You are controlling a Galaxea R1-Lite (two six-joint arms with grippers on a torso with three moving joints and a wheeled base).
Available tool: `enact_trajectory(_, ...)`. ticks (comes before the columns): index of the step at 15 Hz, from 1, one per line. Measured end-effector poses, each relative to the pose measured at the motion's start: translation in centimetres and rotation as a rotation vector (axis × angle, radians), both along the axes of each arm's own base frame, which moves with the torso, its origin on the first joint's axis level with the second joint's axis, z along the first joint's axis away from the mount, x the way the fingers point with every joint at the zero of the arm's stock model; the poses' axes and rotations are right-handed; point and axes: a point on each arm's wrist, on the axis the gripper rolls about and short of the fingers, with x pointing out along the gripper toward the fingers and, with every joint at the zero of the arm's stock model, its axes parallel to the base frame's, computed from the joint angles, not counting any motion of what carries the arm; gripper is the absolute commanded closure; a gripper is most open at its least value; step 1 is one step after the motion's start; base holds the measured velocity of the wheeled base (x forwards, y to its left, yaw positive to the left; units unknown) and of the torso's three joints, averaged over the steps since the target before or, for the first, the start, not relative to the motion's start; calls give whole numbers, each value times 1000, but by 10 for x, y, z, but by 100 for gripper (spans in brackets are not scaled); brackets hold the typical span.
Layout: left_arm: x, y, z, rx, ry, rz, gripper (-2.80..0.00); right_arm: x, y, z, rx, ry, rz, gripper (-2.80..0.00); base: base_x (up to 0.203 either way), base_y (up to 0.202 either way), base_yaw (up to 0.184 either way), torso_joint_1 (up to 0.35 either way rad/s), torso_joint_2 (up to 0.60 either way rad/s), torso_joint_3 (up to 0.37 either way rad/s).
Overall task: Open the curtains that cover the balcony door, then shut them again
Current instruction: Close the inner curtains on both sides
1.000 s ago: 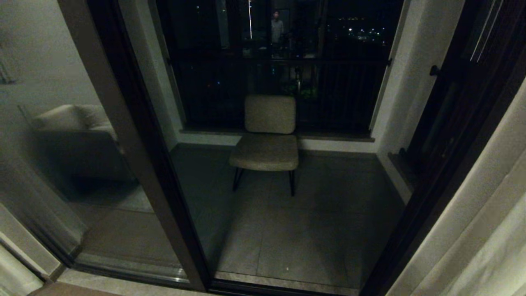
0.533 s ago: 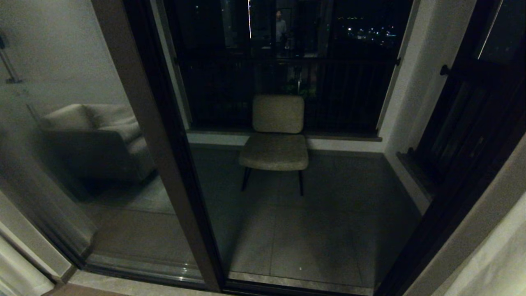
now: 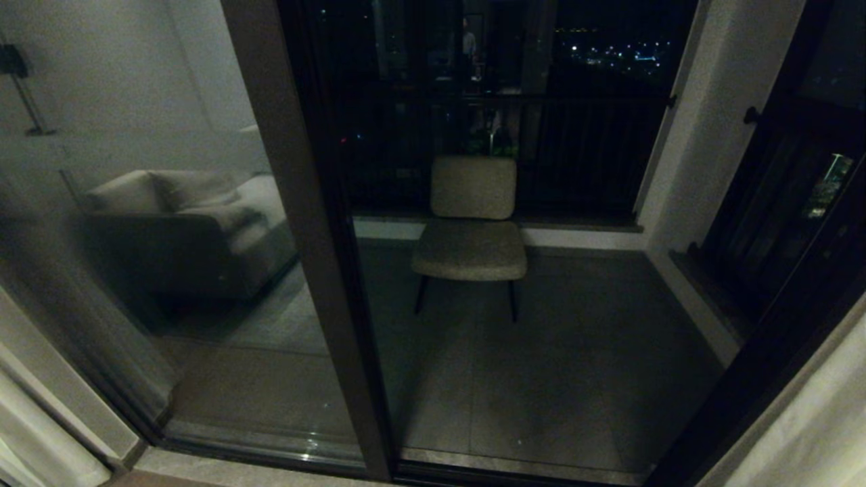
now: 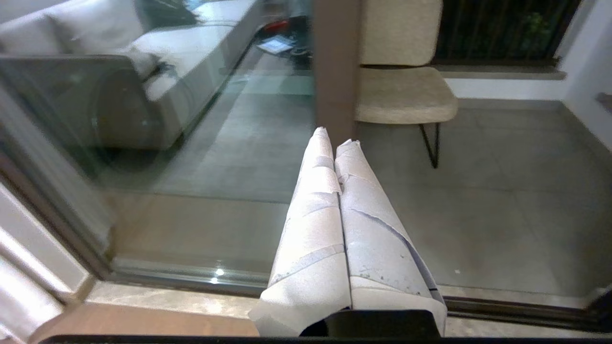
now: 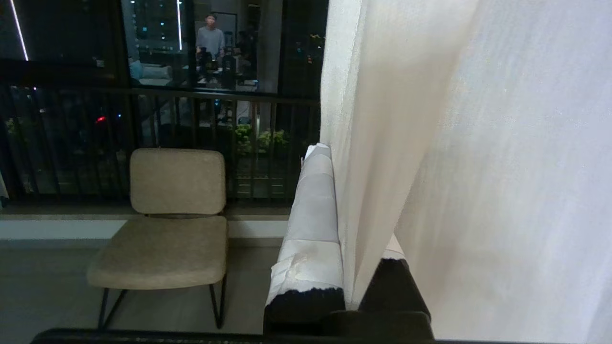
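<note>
The balcony door (image 3: 169,270) fills the head view, reflective glass with a dark brown frame post (image 3: 318,270). The cream curtains show only at the edges: one panel at the lower right (image 3: 812,433), a strip at the lower left (image 3: 34,439). Neither arm appears in the head view. In the right wrist view my right gripper (image 5: 334,157) is shut on the hemmed edge of the right curtain (image 5: 454,143); the fabric hides most of one taped finger. In the left wrist view my left gripper (image 4: 334,141) is shut on nothing, pointing at the glass above the door sill (image 4: 191,277).
A beige chair (image 3: 470,247) on thin black legs stands on the balcony floor before a dark railing (image 3: 575,155). A sofa (image 3: 183,223) is mirrored in the left pane. A person's reflection (image 5: 209,38) shows in the far glass.
The whole head view has slid: door post and chair now sit further right, so the camera has moved. The right curtain takes up less of the picture than before.
</note>
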Motion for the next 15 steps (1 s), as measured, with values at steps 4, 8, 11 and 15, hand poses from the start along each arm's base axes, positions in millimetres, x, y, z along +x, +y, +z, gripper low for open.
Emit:
enact_trajectory(4, 0, 0, 0, 0, -2, 0, 0, 0, 0, 0, 1, 1, -2, 0, 139, 140, -5, 3, 3, 1)
enact_trajectory(8, 0, 0, 0, 3, 0, 0, 0, 2, -1, 0, -1, 3, 4, 0, 194, 193, -1, 8, 2, 0)
enact_trajectory(11, 0, 0, 0, 4, 0, -1, 0, 8, -2, 0, 0, 6, 4, 0, 190, 190, 0, 7, 3, -1)
enact_trajectory(15, 0, 0, 0, 35, 1, -4, 0, 8, -2, -1, 3, 15, 5, 0, 171, 189, -1, 3, 3, 1)
